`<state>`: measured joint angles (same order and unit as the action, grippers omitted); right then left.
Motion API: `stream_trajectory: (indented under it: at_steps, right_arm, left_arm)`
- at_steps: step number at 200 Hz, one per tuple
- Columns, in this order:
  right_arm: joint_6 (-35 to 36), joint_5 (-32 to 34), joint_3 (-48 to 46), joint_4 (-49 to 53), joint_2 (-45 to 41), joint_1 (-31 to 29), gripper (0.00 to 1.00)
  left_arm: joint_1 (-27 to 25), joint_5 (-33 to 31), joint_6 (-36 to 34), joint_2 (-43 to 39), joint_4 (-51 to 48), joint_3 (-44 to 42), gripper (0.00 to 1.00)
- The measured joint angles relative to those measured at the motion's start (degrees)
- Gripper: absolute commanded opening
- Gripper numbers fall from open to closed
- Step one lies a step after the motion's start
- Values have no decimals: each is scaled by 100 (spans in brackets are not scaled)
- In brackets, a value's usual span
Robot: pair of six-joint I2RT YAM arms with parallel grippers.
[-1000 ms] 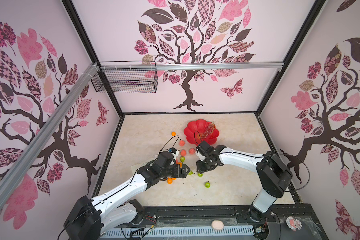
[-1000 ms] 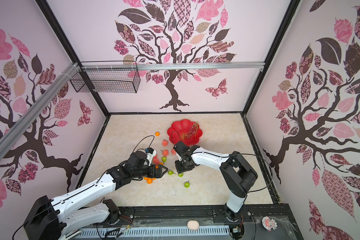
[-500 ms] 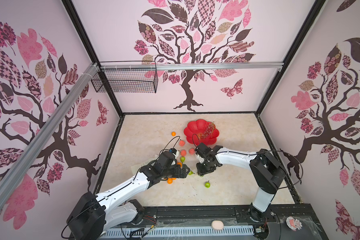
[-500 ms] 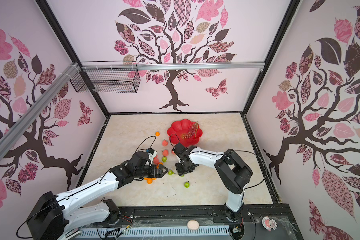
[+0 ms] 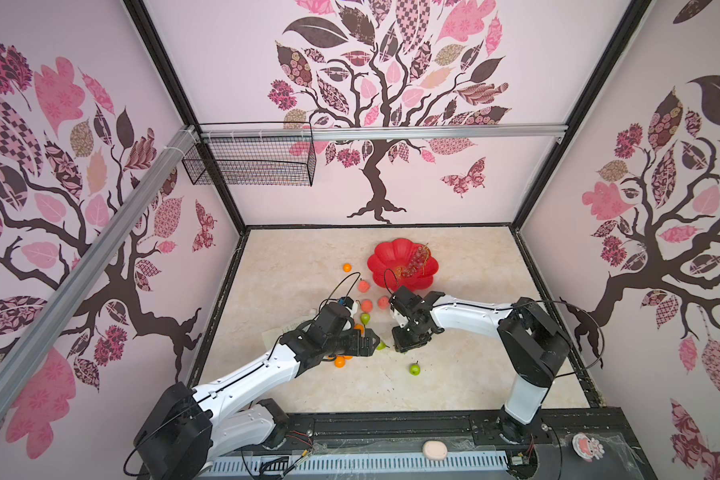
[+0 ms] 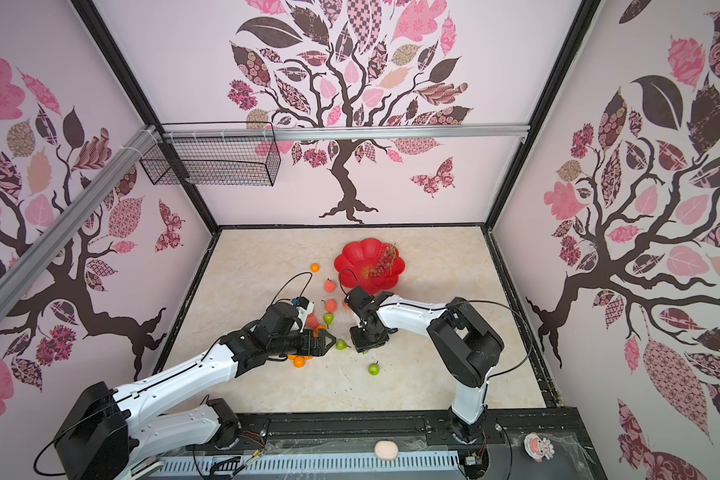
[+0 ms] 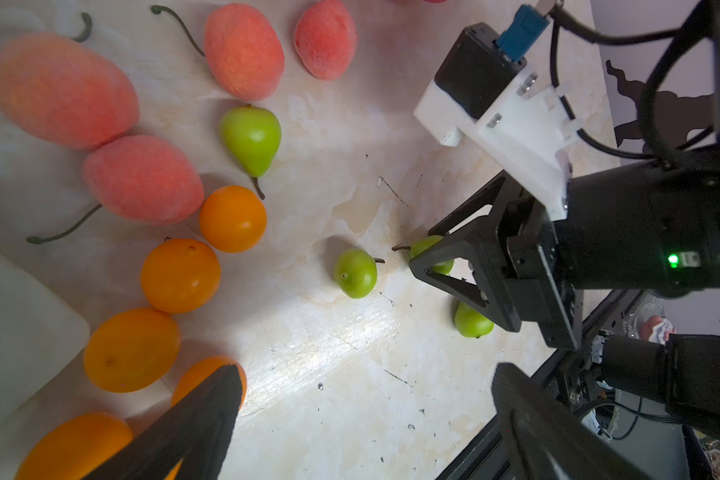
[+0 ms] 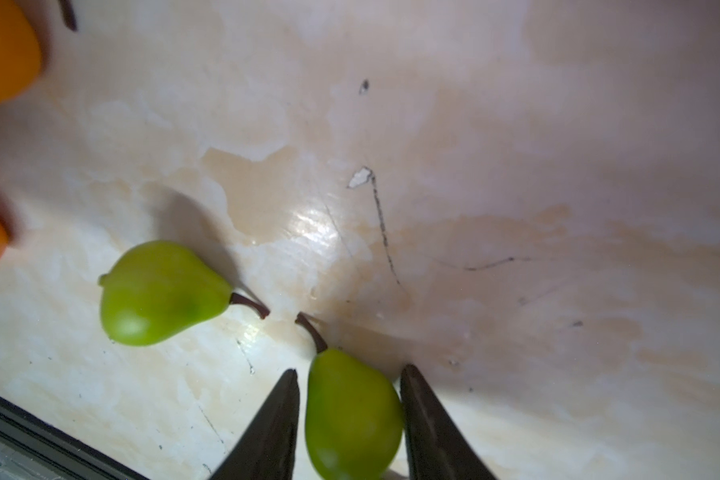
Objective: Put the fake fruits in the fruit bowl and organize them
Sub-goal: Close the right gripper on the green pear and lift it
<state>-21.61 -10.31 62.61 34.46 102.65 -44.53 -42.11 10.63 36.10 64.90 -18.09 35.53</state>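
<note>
Having dropped my right gripper (image 8: 350, 370) nearward from the fruit bowl (image 5: 385, 266), I now hold its jaws spread close around a green pear (image 8: 352, 415) on the table (image 5: 300, 257), so a pinch comes next.

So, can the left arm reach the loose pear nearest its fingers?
Probably yes: the loose pear lies on bare table ahead of the open left fingers; the right fingers straddle another pear.

Grapes (image 5: 416, 259) lie in the bowl (image 5: 381, 266) at the back of the counter (image 5: 292, 266), with peaches (image 5: 363, 286), oranges (image 5: 347, 267) and pears (image 5: 414, 368) scattered before and left of it.
</note>
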Motion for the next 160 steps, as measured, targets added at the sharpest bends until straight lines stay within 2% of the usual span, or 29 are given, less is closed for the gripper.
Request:
stream_trajectory:
  at_steps: [105,160]
  right_arm:
    - [-79,177,-44,-11,-221,-9,38]
    - [-111,190,-44,-13,-964,205,37]
  left_arm:
    - [33,-256,-13,-28,-9,11,98]
    - [505,-201,-164,-11,-31,369,98]
